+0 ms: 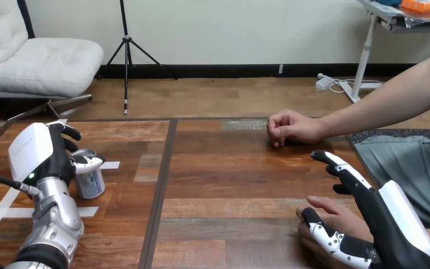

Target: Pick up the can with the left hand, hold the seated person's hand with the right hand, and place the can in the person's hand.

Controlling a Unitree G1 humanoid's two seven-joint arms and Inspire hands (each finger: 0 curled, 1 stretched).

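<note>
L hand (36, 154) wrapped round can (91, 182): thumb across its front near the top, fingers behind. Can upright on desk (218, 185), left side, w/ white tape strips (110, 165) beside it. R hand (392, 218) open, fingers straight, thumb above person's near hand (336, 216) at bottom right. Person's far hand (291, 128) loosely closed on desk's far edge, well apart.
</note>
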